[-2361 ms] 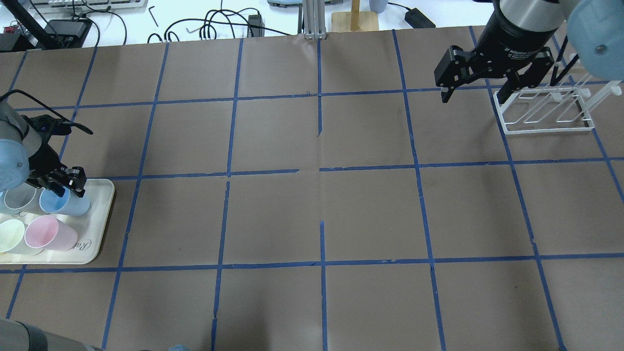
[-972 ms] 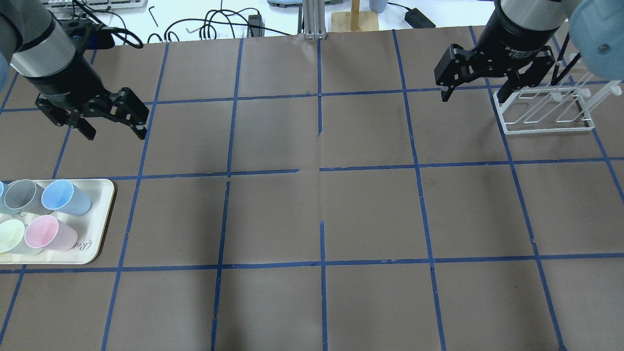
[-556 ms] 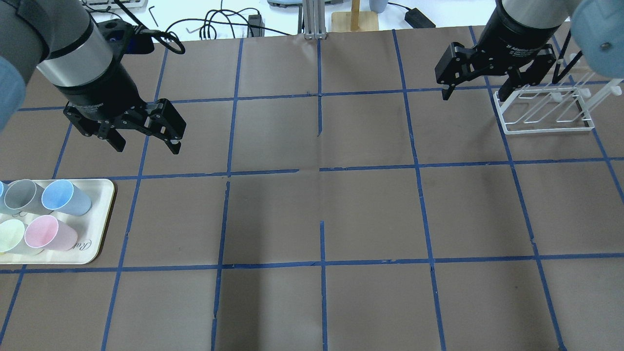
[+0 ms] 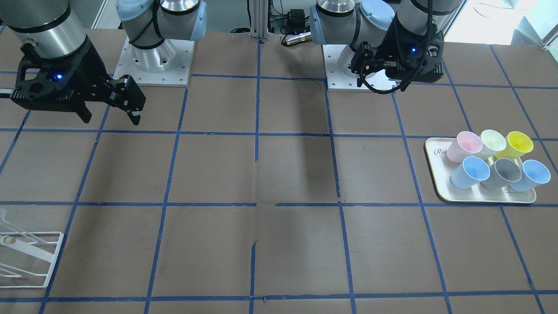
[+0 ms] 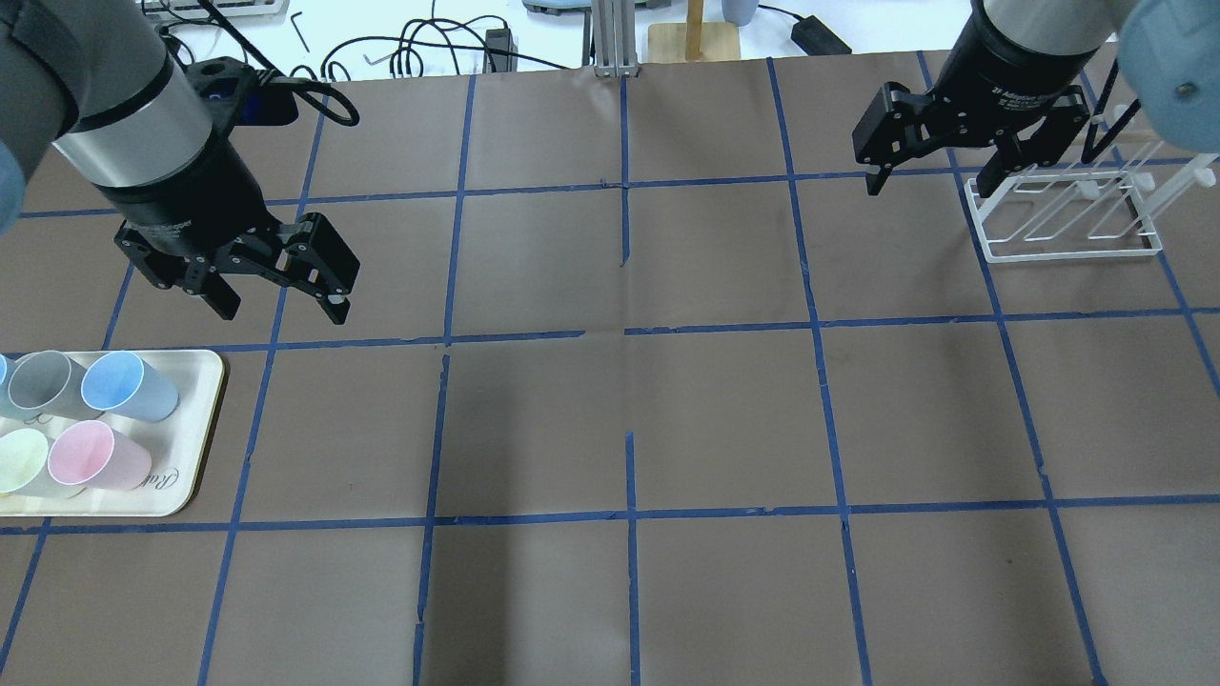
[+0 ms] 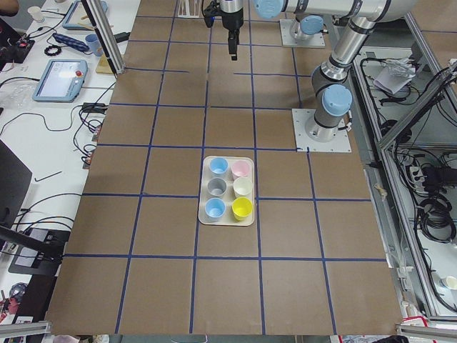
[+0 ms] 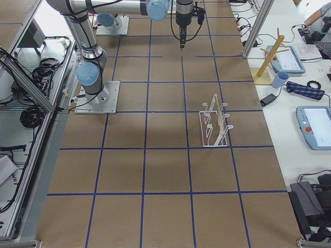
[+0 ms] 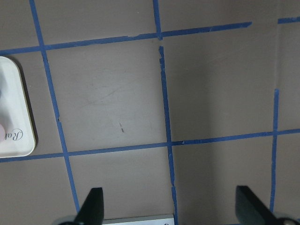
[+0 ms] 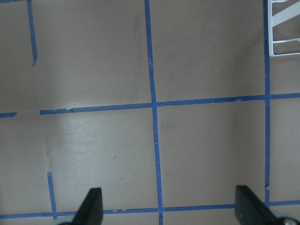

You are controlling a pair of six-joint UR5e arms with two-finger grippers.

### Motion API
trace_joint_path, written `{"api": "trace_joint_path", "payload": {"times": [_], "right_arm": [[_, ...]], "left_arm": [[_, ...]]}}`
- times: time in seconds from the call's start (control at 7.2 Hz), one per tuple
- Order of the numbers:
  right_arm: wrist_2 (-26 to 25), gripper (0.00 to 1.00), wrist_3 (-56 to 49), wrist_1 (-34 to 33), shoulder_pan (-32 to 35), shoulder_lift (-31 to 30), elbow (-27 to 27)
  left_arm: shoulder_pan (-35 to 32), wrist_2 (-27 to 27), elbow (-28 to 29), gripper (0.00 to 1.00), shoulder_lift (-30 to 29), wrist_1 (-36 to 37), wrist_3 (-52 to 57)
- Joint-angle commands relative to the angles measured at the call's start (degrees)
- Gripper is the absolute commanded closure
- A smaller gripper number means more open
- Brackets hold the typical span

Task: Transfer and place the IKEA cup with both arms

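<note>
Two light-blue IKEA cups [image 5: 124, 384] [image 4: 532, 173] stand upright on a cream tray [image 5: 195, 429] at the table's left end, with grey, pink, pale green and yellow cups. The nearer-to-centre blue cup also shows in the front view [image 4: 473, 171]. My left gripper [image 5: 281, 310] is open and empty, hovering above bare table beyond and to the right of the tray. My right gripper [image 5: 926, 186] is open and empty, high at the far right beside the rack. Both wrist views show only wide-apart fingertips [image 8: 91, 206] [image 9: 91, 206] over the table.
A white wire rack [image 5: 1067, 214] stands at the far right of the table. The table is brown paper with a blue tape grid. Cables, a wooden stand [image 5: 694, 38] and tablets lie beyond the far edge. The tray's corner [image 8: 14, 117] shows in the left wrist view.
My left gripper was down at the blue cup on the tray, then lifted away empty, swung to the far side and right, and has now drifted slightly back. The cup stayed put. The right arm barely moved.
</note>
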Motion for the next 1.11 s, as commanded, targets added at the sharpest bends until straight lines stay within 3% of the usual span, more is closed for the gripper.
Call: {"api": "trace_joint_path", "payload": {"times": [0.0,0.97], "right_arm": [[0.2,0.00,0.0,0.0,0.0,0.0,-0.1],[-0.8,0.00,2.5,0.9,4.5,-3.2,0.4]], "left_arm": [[0.3,-0.1,0.0,0.00,0.0,0.1,-0.1],[0.3,-0.3,-0.2,0.00,0.1,0.3,-0.7]]}}
